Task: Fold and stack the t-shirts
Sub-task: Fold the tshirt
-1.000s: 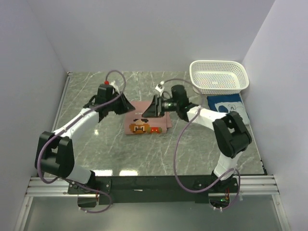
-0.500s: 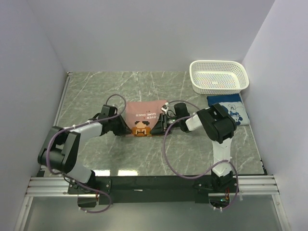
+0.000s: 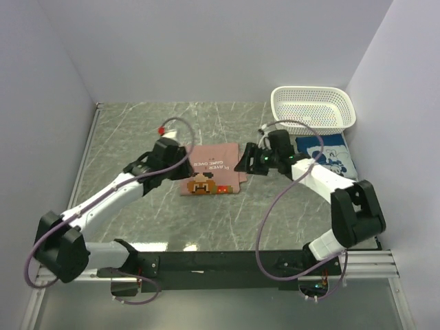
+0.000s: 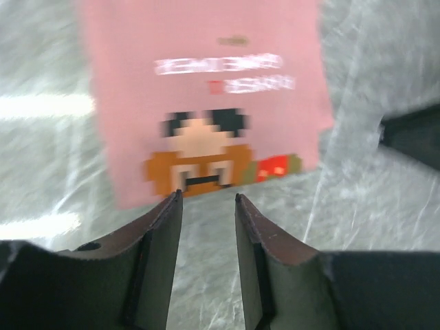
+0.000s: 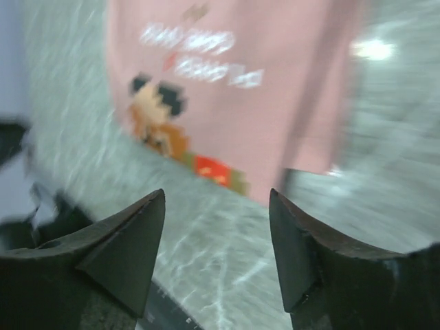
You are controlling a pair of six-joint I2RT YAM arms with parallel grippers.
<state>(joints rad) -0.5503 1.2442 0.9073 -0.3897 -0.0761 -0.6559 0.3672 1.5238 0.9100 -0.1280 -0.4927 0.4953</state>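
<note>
The dusty-pink t-shirt lies folded flat in the middle of the table, its pixel face and text print up. It also shows in the left wrist view and the right wrist view. My left gripper is open and empty just off its left edge; in its wrist view the fingertips hover above bare table by the shirt's edge. My right gripper is open and empty at the shirt's right edge, and its jaws stand wide in the wrist view. The blue t-shirt lies folded at the right.
A white perforated basket stands at the back right, just behind the blue shirt. The marble table is walled on the left, back and right. The right gripper's black tip shows in the left wrist view.
One second ago both grippers held the pink shirt's fold up. They laid it down towards the near side, let go, and have now lifted and drawn apart to either side.
</note>
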